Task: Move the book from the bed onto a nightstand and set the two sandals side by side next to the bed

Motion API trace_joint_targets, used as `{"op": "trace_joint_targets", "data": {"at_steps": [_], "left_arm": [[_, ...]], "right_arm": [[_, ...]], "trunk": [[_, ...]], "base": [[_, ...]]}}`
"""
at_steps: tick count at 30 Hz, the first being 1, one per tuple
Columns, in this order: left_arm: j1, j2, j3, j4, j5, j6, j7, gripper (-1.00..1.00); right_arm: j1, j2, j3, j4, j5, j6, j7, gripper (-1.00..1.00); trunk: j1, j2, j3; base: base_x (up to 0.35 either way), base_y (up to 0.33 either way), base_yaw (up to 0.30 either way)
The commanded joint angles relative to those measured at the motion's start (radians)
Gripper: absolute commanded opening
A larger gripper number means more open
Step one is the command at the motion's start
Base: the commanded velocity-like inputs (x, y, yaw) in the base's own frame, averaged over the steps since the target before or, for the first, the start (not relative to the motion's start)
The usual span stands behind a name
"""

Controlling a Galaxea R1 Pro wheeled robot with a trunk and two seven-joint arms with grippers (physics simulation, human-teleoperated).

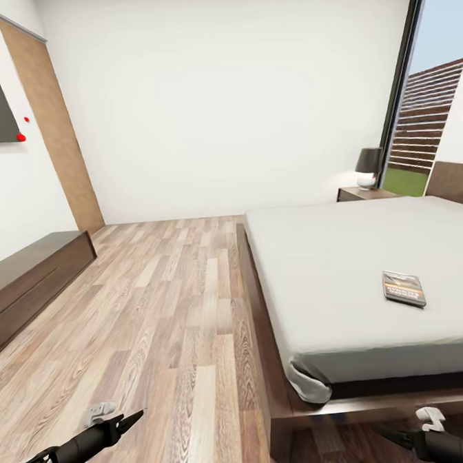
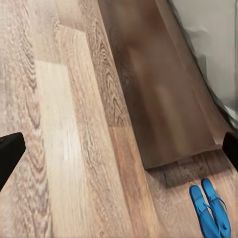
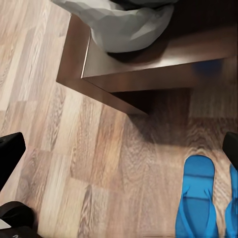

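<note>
On the brown wood-plank floor (image 1: 179, 373), we see the bright blue flip-flops (image 3: 198, 203) side by side nearest our right gripper (image 3: 119, 148); both jaws gape wide, empty.

Both arms are hanging low and stretched forward, black forearms with white wrist bits. Left gripper (image 1: 127, 422) sits out over the floor (image 1: 177, 346), well off the bed (image 1: 373, 277) frame's corner, fingers spread wide in its wrist cam. Right gripper (image 1: 387, 433) is right at the foot of that frame, jaws wide apart too.
</note>
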Motion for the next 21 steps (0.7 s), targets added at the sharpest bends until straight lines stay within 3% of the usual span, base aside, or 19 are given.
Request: {"op": "trace_joint_targets", "data": {"at_steps": [1, 21], "left_arm": [[-0.001, 0.000, 0.008, 0.000, -0.010, -0.002, -0.004, 1.00], [-0.001, 0.000, 0.008, 0.000, -0.009, -0.002, -0.004, 1.00]], "right_arm": [[-0.001, 0.000, -0.003, 0.000, -0.001, 0.009, 0.003, 1.00], [-0.001, 0.000, -0.003, 0.000, -0.001, 0.009, 0.003, 1.00]], "trunk": [[0.000, 0.000, -0.001], [0.000, 0.000, -0.001]], "base": [[0.000, 0.000, -0.271], [0.000, 0.000, -0.280]]}}
